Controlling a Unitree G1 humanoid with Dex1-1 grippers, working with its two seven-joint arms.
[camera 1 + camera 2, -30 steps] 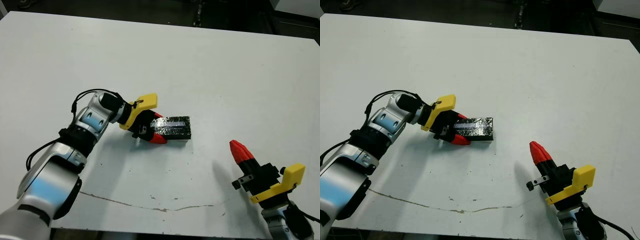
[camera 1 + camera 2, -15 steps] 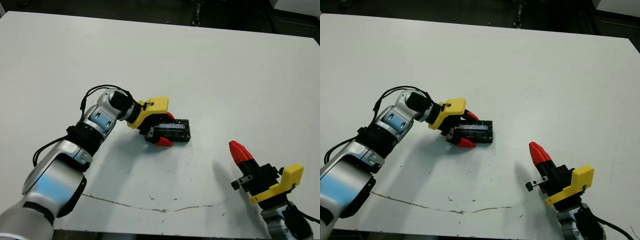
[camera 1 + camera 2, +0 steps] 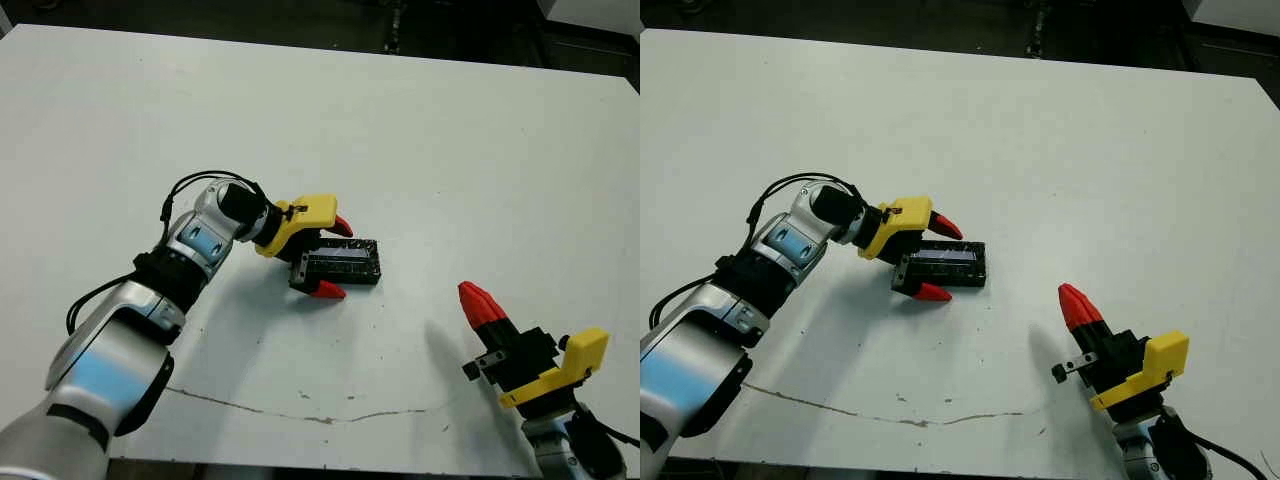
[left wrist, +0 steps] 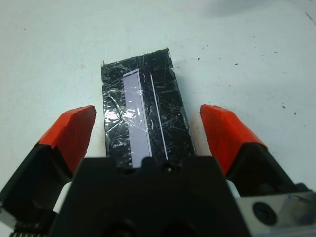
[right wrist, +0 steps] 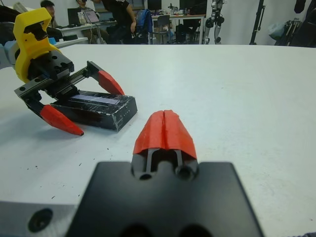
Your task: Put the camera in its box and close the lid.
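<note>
Left gripper (image 3: 332, 258): two red-tipped fingers spread wide apart, yellow bracket behind them, black body low over the white table (image 3: 420, 130). Lid (image 4: 143, 116): flat black glossy panel with speckled reflections and a pale stripe running lengthways, lying flat between the left gripper's fingers with its near end at the gripper's body and its far end reaching out past the fingertips. In the left wrist view a strip of bare table shows between each red fingertip (image 4: 69, 133) and the lid's long edges, so neither finger touches it. Box: cannot be told apart beneath the lid; only a dark side wall shows under the glossy top in the right wrist view. Camera: not visible, nothing of it showing at the lid's edges. Right gripper (image 3: 1077, 307): fingers pressed together into a single red point, empty, held above the table well apart from the lid, on the side of the lid away from the left gripper's body; black body and yellow bracket sit behind its fingers. Table surface: white, with fine dark specks around the lid and a thin dark crack line running across it nearer the robot than either gripper. Background in the right wrist view: people and furniture beyond the table's far edge.
</note>
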